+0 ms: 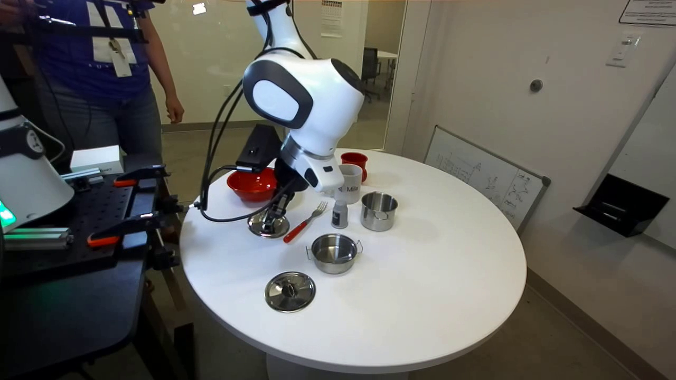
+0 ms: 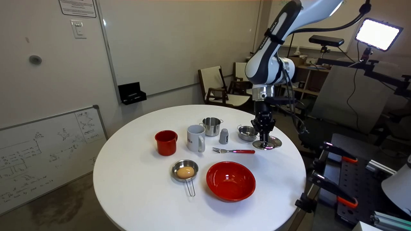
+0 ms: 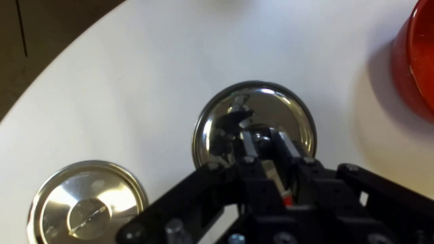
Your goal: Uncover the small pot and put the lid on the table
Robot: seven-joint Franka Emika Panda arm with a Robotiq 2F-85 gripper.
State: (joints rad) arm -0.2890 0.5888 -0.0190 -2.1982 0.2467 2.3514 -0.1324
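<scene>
Black Robotiq gripper (image 3: 266,139) over a circular stainless-steel lid (image 3: 259,113), just beside a red-handled fork (image 1: 301,227); can't tell whether it rests on the round white table (image 1: 422,295) or is held above it. Jaws a narrow gap apart at the lid's centre; impossible to tell whether clamped or loose. Uncovered, beside a gray shaker (image 1: 339,216) in both exterior views: the small steel pot (image 1: 372,219).

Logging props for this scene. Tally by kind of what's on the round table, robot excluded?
Pots: 2
Lids, one under the gripper: 2
Mugs: 2
Bowl: 1
Pan: 1
Egg, in the pan: 1
Fork: 1
Shaker: 1
Total: 11
</scene>
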